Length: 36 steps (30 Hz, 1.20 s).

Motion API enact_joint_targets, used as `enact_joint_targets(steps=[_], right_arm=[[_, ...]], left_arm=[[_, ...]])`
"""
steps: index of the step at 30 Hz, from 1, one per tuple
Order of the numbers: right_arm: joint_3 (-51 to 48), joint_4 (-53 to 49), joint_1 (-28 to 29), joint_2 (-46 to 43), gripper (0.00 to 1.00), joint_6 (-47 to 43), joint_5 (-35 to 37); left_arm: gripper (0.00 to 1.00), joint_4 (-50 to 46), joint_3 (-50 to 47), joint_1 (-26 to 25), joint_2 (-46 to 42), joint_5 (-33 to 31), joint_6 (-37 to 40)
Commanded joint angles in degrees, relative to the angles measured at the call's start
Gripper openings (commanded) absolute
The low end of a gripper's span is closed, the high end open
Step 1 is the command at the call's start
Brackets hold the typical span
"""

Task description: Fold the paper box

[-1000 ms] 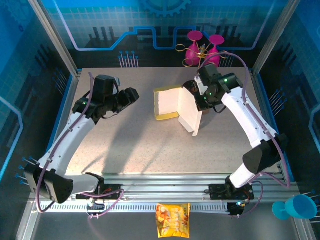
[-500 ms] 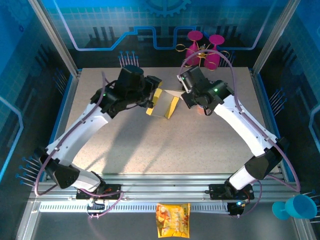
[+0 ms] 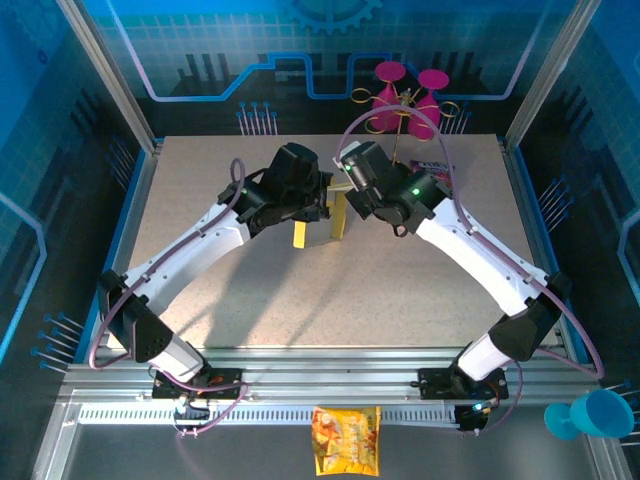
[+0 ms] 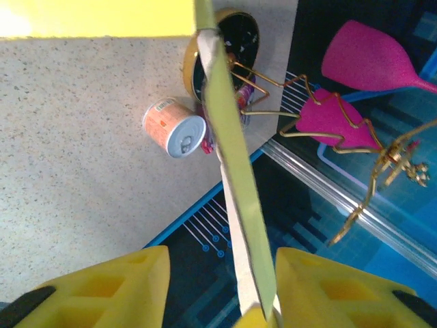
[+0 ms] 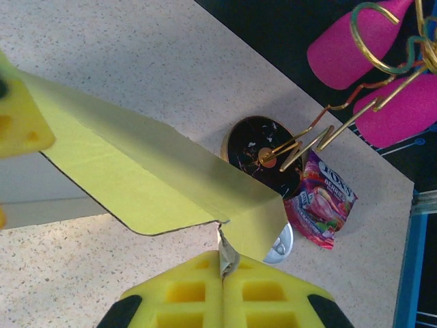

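R gripper (image 5: 222, 263) clenched on paper box (image 5: 157, 184) flap; L gripper (image 4: 218, 270) jaws apart astride panel; sheet on edge, long axis gripper-to-gripper.

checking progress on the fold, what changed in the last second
The left gripper swung in from the left to the paper box, its fingers now straddling one panel. The right gripper, shut on the box throughout, lifted it from lying open to standing edge-on. Unmoved: snack bag, pink glasses.
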Motion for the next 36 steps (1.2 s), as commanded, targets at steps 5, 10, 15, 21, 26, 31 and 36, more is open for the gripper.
enact_joint_targets(steps=[5,10,15,21,26,31,36], right_arm=[[-3.6,5.3,2.9,-1.6,0.00,-6.4,1.5],[-8.0,10.4,5.0,-4.3,0.10,-13.7,2.5],[-6.8,13.2,3.8,-9.6,0.59,-10.1,-0.5],[-6.7,8.0,-8.6,-16.4,0.70,23.5,-16.3],[-19.1,13.8,-18.0,-18.8,0.67,58.5,-32.5],[-31.2,29.5,-18.0,-17.1,0.66,85.9,-39.2],[-37.3,43.3,-16.7,-12.3,0.65,101.1,-39.9]], left_arm=[[0.25,2.8,-1.6,1.6,1.6,-1.9,-1.8],[0.00,2.7,-3.0,2.5,0.6,-2.1,-0.8],[0.00,10.3,-8.9,4.8,-2.3,-0.2,0.0],[0.00,15.8,-13.0,9.7,-4.9,5.9,1.7],[0.00,21.9,-17.9,13.1,-5.9,13.6,1.5],[0.00,27.5,-22.7,16.2,-7.2,19.8,1.3],[0.00,33.2,-27.4,19.7,-8.1,25.1,1.3]])
